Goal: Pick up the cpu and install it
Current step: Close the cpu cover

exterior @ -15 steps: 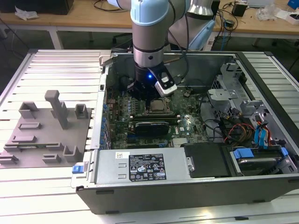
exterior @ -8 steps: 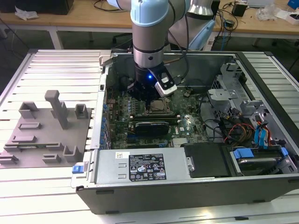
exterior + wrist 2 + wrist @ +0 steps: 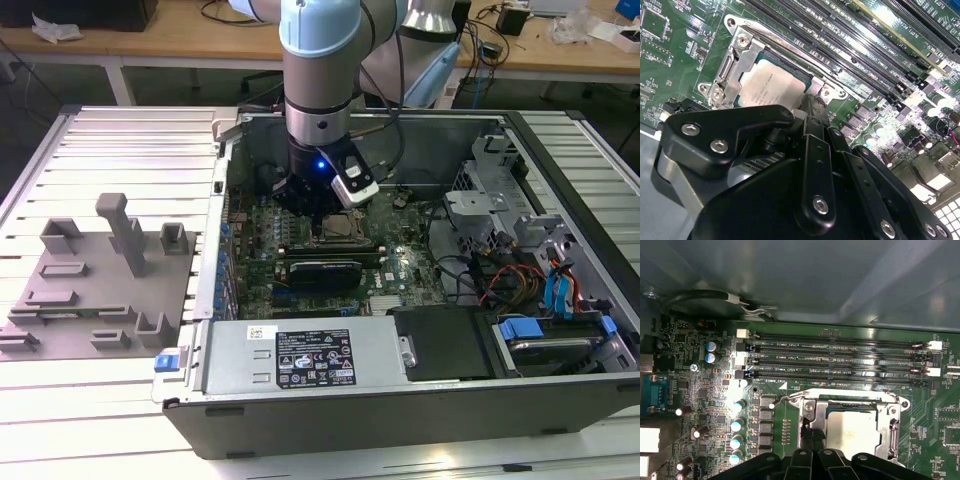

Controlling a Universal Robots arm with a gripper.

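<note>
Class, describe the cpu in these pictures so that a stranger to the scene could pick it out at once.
Start at the open computer case and its green motherboard. Beside the long black memory slots sits a metal socket frame, under the gripper. The cpu is the flat square inside it, with a plain silver-grey top unlike the bolted frame around it.

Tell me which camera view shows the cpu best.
The second wrist view: the cpu lies close and bright in its socket frame. The first wrist view shows it dimmer, beyond the gripper. In the exterior view the gripper stands over it.
</note>
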